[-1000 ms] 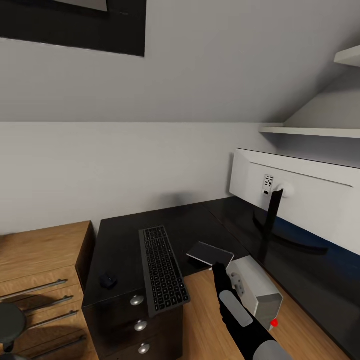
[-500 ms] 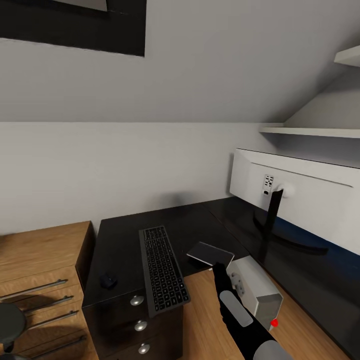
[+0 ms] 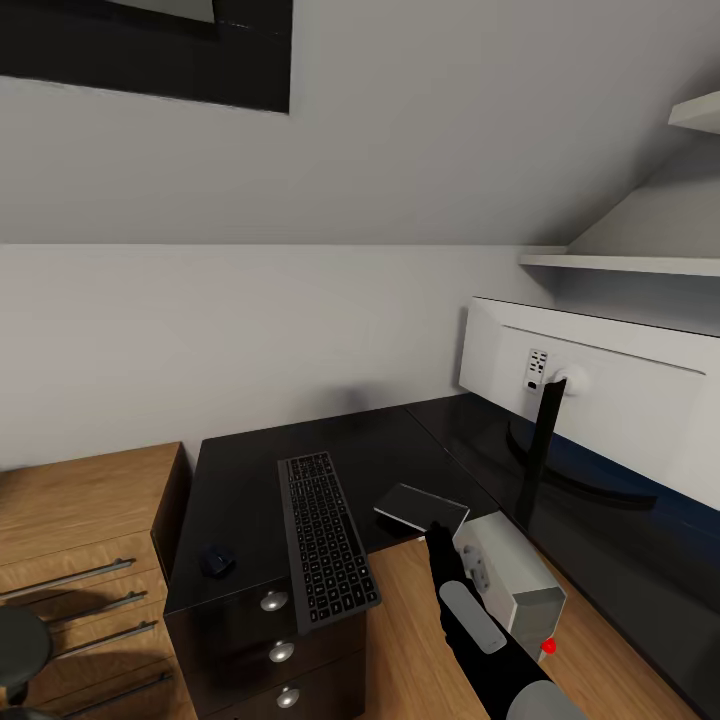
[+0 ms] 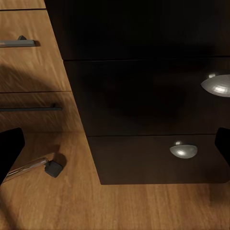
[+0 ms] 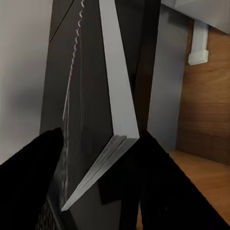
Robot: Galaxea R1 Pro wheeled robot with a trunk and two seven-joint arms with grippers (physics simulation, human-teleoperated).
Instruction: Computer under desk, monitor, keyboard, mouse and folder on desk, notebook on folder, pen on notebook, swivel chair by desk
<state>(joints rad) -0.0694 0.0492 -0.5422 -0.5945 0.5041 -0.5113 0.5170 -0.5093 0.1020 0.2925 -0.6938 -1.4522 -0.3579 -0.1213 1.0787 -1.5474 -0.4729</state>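
Right fingers [image 5: 28, 191]: partly closed, gripping the notebook between them.
Left fingers [image 4: 8, 148]: wide apart and holding nothing, low down and facing the counter's drawer knobs [image 4: 183, 151], with a chair castor [image 4: 53, 168] on the floor off to one side.
Step in hand: judged to be picking up the notebook [image 3: 420, 507], which is held between the right fingers, over the counter's inner corner edge.
Next move: probably keep hold of the notebook while going for the folder; the folder it must stack on is not seen here, so the notebook may need to wait.
Beside the right fingers: the computer [image 3: 512, 580], low by the counter's edge on the wooden floor.
Across from the right fingers: the keyboard [image 3: 325, 540], its near end overhanging the front edge; past it the mouse [image 3: 215, 560].
Beyond the fingers: the monitor [image 3: 600, 400], white back showing, standing on the counter [image 3: 300, 440].
Room: a pale wall, a shelf [image 3: 620, 262] and a wooden drawer unit [image 3: 80, 530].
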